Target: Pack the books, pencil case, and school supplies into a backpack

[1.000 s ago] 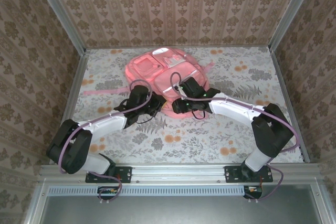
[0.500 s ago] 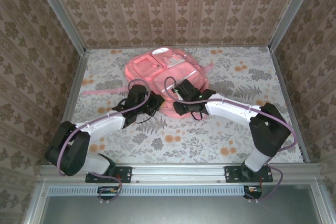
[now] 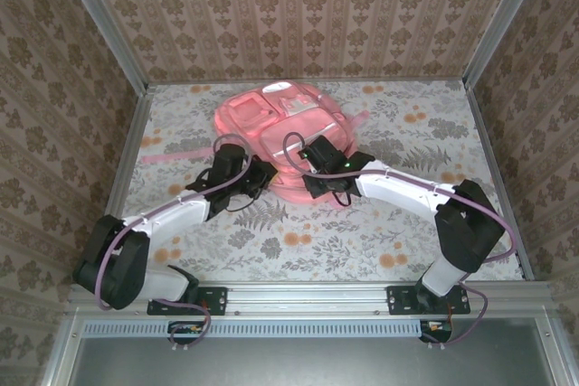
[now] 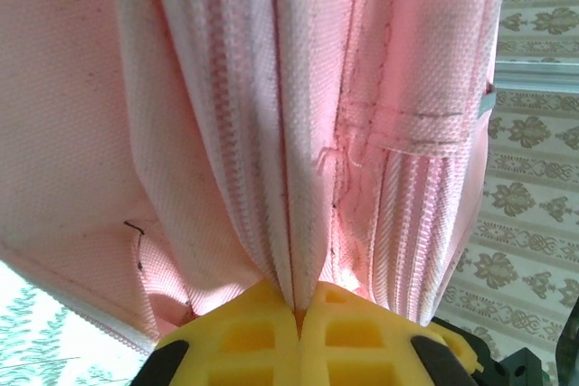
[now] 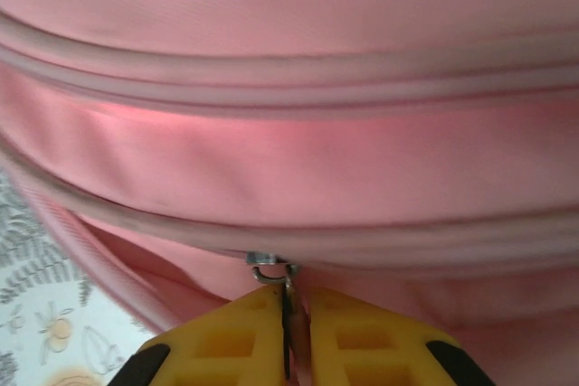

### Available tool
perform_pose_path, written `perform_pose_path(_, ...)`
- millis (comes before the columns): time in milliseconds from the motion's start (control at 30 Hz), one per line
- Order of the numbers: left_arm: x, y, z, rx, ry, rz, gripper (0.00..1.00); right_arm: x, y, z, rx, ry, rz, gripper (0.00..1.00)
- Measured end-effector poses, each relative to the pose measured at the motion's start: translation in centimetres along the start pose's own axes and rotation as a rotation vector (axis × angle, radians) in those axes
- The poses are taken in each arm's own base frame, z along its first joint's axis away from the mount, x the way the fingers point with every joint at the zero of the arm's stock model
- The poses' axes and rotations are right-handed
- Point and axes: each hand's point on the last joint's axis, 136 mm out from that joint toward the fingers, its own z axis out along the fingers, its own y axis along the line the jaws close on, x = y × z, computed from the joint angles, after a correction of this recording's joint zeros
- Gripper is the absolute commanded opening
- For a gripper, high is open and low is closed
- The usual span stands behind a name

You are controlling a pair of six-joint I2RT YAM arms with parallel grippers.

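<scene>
From the top external view, the large soft pink fabric backpack (image 3: 280, 119) lies flat on the floral-patterned table (image 3: 407, 223), toward 12 o'clock from the table's middle. Both arms reach to its near edge. The left gripper (image 3: 260, 172) is at the bag's 7 o'clock corner and the right gripper (image 3: 314, 176) at about 5 o'clock, each touching the fabric.

In the left wrist view, the left gripper (image 4: 297, 314) has its yellow fingertips pressed together, pinching a gathered fold of the backpack (image 4: 271, 88) along a zipper seam that runs up toward 12 o'clock.

In the right wrist view, the right gripper (image 5: 288, 323) has its fingers nearly together, nipping the small metal zipper pull (image 5: 274, 267) at the 6 o'clock edge of the backpack (image 5: 289, 160). The zip line above looks closed.

I judge this to be a zipper step, one side bracing the cloth while the other works the pull. I cannot tell whether the bag is being opened for packing or sealed after it, nor what it holds.
</scene>
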Motion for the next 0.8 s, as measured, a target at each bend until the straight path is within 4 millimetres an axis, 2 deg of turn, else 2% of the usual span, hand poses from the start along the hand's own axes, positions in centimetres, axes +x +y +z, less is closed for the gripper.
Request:
perform_pose_path(167, -1.2, 1.0, -0.6, -0.029, -0.013, 0.001, 0.02, -0.1, -3.2, -0.1, 0.079, 0.005, 0.054, 0.08)
perform_pose_path(267, -1.7, 1.3, -0.9, -0.034, -0.013, 0.005, 0.05, -0.3, -3.6, -0.3, 0.074, 0.0, 0.084, 0.03)
perform_pose_path(400, -3.1, 2.0, -1.6, -0.05, -0.038, -0.001, 0.09, -0.8, -1.9, -0.5, -0.011, -0.01, 0.087, 0.0)
perform_pose_path(533, -4.4, 2.8, -2.6, -0.077, -0.074, 0.008, 0.22, -1.0, 0.0, -0.7, -0.101, -0.01, 0.096, 0.0)
perform_pose_path(700, -6.9, 3.5, -5.0, -0.106, -0.165, 0.013, 0.51, -0.9, 2.2, -1.0, -0.208, 0.005, 0.135, 0.0)
perform_pose_path(800, -7.2, 3.6, -6.6, -0.124, -0.203, 0.018, 0.62, -1.1, 4.2, -0.9, -0.285, 0.015, 0.16, 0.0)
